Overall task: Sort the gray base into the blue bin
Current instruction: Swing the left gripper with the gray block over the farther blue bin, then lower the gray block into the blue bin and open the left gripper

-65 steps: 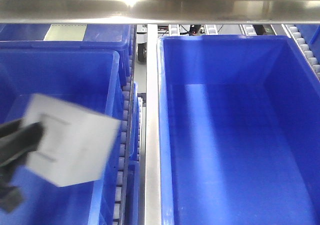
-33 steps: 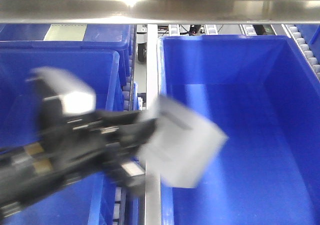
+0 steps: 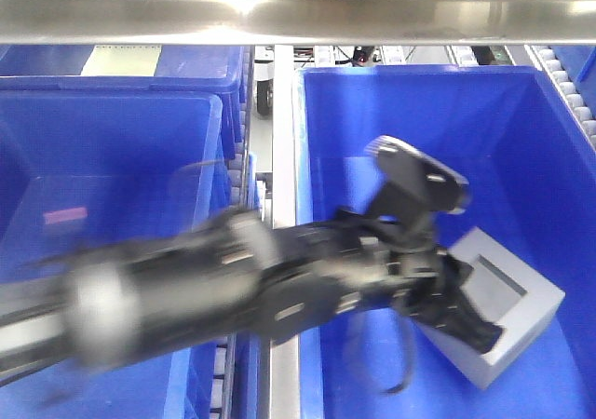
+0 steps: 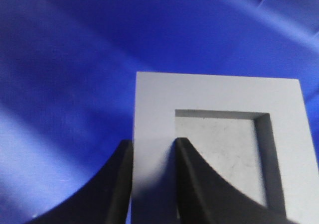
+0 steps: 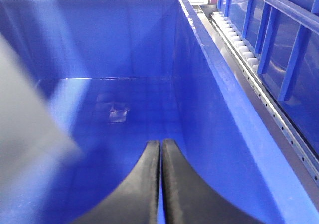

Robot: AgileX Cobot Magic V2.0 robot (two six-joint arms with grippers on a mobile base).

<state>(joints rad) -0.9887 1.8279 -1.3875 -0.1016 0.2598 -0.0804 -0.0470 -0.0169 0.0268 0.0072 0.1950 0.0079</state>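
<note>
Front view: the left gripper (image 3: 456, 312) reaches into the right-hand blue bin (image 3: 312, 214), holding the gray base (image 3: 507, 312) well above its floor.

Left wrist view: the fingers (image 4: 192, 174) clamp one wall of the recessed base.

Right wrist view: the right gripper (image 5: 160, 157) has its fingers pressed together, empty.

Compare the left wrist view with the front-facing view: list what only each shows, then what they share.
Only the left wrist view shows the left gripper fingers pinching one wall of the gray base, one finger inside its square recess. Only the front-facing view shows the whole left arm reaching across the metal divider, a second blue crate on the left with a small pink item in it, and the steel rail above. Both show the gray base inside the blue bin.
</note>
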